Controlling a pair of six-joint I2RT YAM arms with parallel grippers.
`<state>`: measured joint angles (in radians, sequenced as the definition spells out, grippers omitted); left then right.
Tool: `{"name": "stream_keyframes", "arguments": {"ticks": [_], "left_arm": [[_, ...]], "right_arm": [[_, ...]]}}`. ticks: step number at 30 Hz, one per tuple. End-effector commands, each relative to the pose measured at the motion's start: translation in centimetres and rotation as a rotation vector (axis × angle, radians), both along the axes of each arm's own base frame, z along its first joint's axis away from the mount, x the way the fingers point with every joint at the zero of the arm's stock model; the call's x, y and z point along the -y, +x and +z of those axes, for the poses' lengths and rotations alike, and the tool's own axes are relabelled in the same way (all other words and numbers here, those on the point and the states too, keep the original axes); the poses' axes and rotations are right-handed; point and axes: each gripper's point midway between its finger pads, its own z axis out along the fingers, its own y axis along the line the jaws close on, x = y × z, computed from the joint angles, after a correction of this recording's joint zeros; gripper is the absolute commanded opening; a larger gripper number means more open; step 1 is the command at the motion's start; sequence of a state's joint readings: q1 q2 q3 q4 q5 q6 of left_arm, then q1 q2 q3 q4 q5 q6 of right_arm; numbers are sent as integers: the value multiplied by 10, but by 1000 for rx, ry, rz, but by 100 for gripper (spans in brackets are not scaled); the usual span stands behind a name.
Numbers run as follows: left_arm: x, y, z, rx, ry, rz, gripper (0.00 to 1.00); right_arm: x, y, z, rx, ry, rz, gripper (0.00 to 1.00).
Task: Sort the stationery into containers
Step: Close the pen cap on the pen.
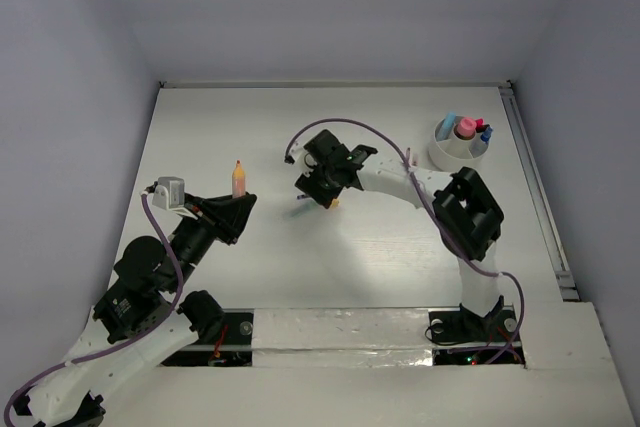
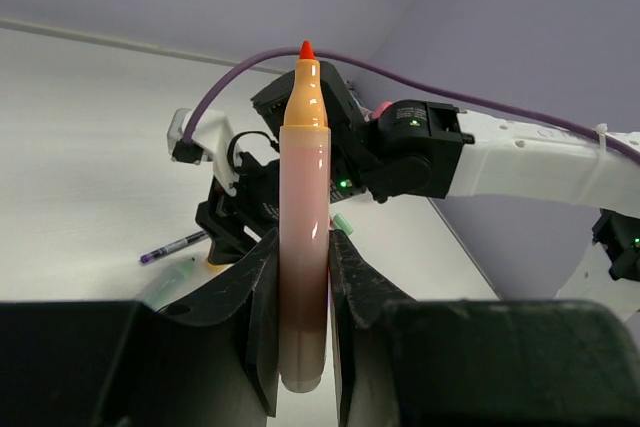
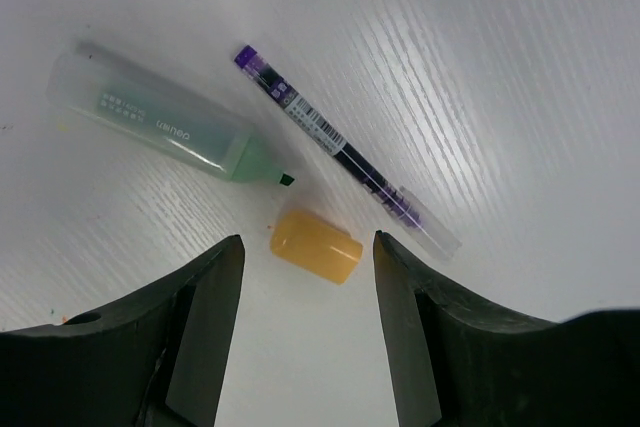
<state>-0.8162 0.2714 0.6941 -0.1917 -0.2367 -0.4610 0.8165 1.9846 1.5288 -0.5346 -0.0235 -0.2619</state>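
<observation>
Toward the left of the white surface (image 1: 220, 127), the left hand (image 1: 238, 199) is clamped on a peach-orange marker with an uncapped bright orange tip (image 1: 238, 177). In the left wrist view its dark fingers (image 2: 262, 297) press the lower barrel from both sides, and the tip points out past them. Near the middle of the surface, the right hand (image 1: 322, 187) hangs with its jaws spread apart and gripping nothing. Its wrist view shows a small rounded orange plastic cap (image 3: 315, 245) lying on the surface between the two fingers (image 3: 215, 287), apart from both. Just beyond the cap lies a translucent pale-green highlighter (image 3: 165, 127), uncapped, its dark chisel tip aimed toward a thin purple pen with a clear end (image 3: 340, 152) that lies slantwise beside it, the two not touching. At the far right corner stands a white round cylindrical cup (image 1: 440, 155), well apart from both hands. It holds a pink marker (image 1: 465, 127), a pale-blue item (image 1: 447, 125) and a darker blue one (image 1: 486, 134), all standing on end.
</observation>
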Motion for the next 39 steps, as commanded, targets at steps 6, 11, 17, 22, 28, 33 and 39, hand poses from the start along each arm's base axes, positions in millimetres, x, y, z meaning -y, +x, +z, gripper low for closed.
{"name": "stream_keyframes", "arguments": {"ticks": [6,11,17,22,28,33,39], "left_arm": [[-2,1,13,39,-19,9,0],[-3,1,13,40,-17,11,0],[-3,1,14,42,-16,13,0],[-2,1,14,42,-17,8,0],[-1,1,12,38,-15,6,0],[1,2,11,34,-17,1,0],[8,5,6,20,-18,-14,0]], "right_arm": [[-2,-3,-16,-70,-76,94,59],[0,-6,-22,-85,-86,92,59],[5,-8,-29,-98,-109,72,58],[9,-12,-36,-109,-103,45,56],[8,-8,-39,-93,-94,11,43],[10,-9,-36,-79,-68,-24,20],[13,0,31,86,137,-171,7]]}}
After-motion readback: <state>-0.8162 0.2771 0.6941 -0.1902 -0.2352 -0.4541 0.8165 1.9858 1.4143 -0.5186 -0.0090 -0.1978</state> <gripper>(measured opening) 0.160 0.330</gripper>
